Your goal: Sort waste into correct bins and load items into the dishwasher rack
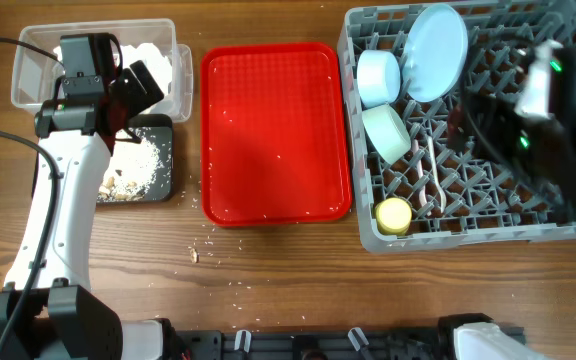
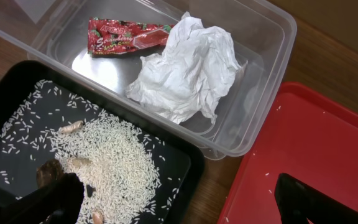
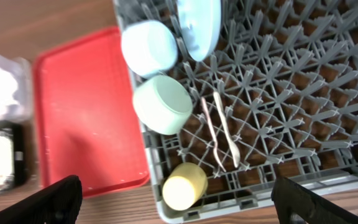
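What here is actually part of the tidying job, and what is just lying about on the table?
Part of the job: snack wrapper, tissue, rice scraps, clear tub, black tray, plate, blue bowl, green bowl, yellow cup, fork and spoon, grey rack.

Lying about: red serving tray, stray crumbs on the table.

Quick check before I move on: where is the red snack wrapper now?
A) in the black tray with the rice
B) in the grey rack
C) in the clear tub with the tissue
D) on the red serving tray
C: the left wrist view shows the red wrapper lying inside the clear tub, beside the crumpled tissue.
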{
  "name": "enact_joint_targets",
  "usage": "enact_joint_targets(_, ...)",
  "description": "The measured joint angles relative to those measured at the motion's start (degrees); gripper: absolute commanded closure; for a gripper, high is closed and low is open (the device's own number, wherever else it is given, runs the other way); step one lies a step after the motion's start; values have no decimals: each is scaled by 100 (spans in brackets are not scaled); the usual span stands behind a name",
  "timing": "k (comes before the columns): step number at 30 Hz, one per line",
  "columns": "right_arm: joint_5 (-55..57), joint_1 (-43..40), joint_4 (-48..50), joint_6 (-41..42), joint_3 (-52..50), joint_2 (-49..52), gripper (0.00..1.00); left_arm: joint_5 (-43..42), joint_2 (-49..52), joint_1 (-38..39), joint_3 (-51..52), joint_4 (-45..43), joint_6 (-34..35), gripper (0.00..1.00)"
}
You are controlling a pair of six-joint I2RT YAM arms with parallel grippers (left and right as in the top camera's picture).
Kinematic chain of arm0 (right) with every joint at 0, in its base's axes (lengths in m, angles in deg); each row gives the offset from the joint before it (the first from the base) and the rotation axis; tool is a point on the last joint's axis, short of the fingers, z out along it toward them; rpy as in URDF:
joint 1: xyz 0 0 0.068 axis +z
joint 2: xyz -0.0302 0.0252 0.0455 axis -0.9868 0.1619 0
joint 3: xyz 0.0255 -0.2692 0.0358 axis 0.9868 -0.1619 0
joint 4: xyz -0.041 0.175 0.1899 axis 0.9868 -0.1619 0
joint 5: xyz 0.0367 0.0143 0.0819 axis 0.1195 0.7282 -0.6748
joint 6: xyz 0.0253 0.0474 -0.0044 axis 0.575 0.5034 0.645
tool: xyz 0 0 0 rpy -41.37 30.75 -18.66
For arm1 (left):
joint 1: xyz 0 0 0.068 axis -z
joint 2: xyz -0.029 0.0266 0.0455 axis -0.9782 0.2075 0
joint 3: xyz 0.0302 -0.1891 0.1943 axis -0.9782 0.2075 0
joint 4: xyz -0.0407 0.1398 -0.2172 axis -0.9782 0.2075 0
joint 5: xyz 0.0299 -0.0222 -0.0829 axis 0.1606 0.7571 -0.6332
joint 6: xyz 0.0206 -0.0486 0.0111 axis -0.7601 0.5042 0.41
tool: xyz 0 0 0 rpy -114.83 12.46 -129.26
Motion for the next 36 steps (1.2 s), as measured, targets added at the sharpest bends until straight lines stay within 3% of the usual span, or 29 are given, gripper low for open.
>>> enact_joint_targets(3,-76,0,-190,2,7,-374,0,0,0,0,0,0,0,0)
enact_joint_targets(7,-4,0,-13,-667,-66,-743,0,0,0,0,0,-2,0,0)
enact_joint_targets(10,321,-31,1023,-997,-776,-1263,0,0,0,0,0,4,0,0)
enact_joint_targets(14,319,-372,3506,-1853,-3071,-2538,0,17,0,0,-2,0,0,0)
enact_joint_targets(18,-275,-925,5974,-2385,-6275,-4227,0,35,0,0,-2,-2,0,0)
enact_joint_targets(21,-546,-1025,7051,-2194,-8070,-5141,0,44,0,0,-2,-4,0,0)
enact_joint_targets(25,-684,-1054,7755,-1805,-9639,-6039,0,42,0,0,-2,-2,-2,0)
enact_joint_targets(29,-717,-1056,8314,-1427,-10463,-6666,0,42,0,0,-2,0,0,0)
enact_joint_targets(36,-717,-1056,8531,-1425,-10528,-7274,0,42,0,0,-2,-2,-2,0)
